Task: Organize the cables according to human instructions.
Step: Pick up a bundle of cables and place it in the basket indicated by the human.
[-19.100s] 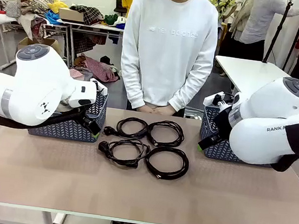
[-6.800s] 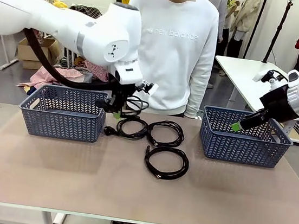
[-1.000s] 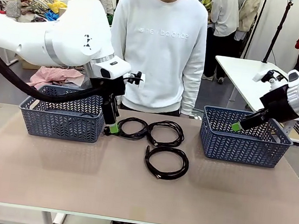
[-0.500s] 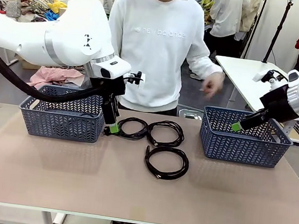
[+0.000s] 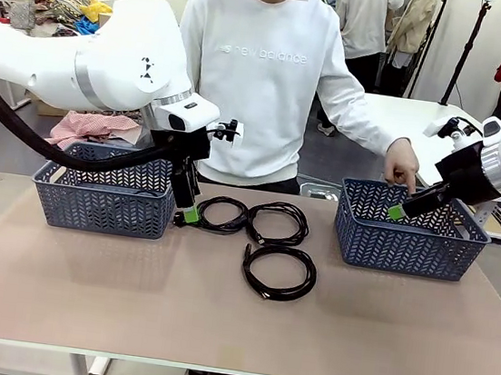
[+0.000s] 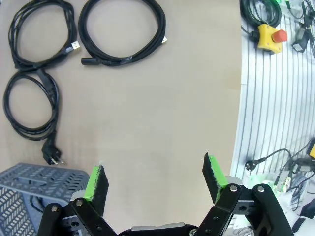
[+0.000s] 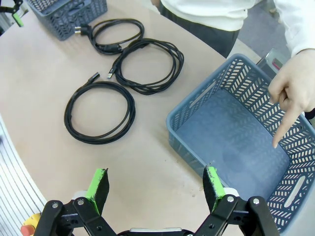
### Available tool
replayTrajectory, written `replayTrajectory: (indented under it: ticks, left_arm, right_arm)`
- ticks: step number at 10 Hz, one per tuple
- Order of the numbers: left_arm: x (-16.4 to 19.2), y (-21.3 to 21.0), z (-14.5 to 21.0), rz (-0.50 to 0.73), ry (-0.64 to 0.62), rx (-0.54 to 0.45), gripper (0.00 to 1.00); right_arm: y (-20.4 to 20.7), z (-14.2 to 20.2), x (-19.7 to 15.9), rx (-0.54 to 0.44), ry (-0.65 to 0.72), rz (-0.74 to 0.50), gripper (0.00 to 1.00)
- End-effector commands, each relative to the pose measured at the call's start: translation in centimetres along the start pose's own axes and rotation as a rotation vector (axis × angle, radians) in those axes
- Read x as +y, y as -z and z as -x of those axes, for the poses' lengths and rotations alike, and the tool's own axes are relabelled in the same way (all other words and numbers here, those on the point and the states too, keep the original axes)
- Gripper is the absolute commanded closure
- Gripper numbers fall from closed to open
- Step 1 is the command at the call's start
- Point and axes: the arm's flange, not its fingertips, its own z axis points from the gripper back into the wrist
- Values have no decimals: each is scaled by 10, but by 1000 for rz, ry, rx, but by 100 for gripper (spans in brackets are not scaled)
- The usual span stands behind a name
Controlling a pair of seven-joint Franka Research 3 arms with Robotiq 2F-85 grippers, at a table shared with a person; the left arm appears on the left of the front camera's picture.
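Well, three cables lie on the table between the two blue baskets, none of them touched by a claw: the far-left coil [image 5: 222, 213] with its plug turned toward the left basket [image 5: 102, 208], the far-right coil [image 5: 277, 223] just beside it with their loops touching or nearly so, and the near coil [image 5: 279, 272] on the robot's side, close under the far-right one. The left gripper [image 5: 190, 214] points straight down next to the left basket's right end, its green tips high above the table; from the front they only line up with the plug of the far-left coil and do not touch it. In its own wrist view the fingers stand wide apart with only bare tabletop between them, the plug off to one side. The right gripper [image 5: 397, 211] hangs tilted over the right basket [image 5: 407, 251] – its jaws are spread wide too, with nothing between them. Across the table a person in a white sweatshirt reaches out one arm, and the person's hand [image 5: 403, 165] hovers above the right basket's far rim, close to the right gripper, index finger pointing down into the basket
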Motion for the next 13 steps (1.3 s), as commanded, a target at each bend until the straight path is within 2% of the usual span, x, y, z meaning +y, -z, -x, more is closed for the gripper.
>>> replayTrajectory:
  ticks: [1, 8, 10, 13]
  left_arm:
    - [0, 0, 0, -2, 0, -1, 0]
    - [0, 0, 0, -2, 0, -1, 0]
    - [0, 0, 0, -2, 0, -1, 0]
    - [0, 0, 0, -2, 0, -1, 0]
  right_arm:
    - [1, 0, -1, -12, 8, -10, 0]
    - [0, 0, 0, 0, 0, 0, 0]
    - [5, -17, 19, 35, -6, -20, 0]
    - [25, -42, 60, 142, -24, -56, 0]
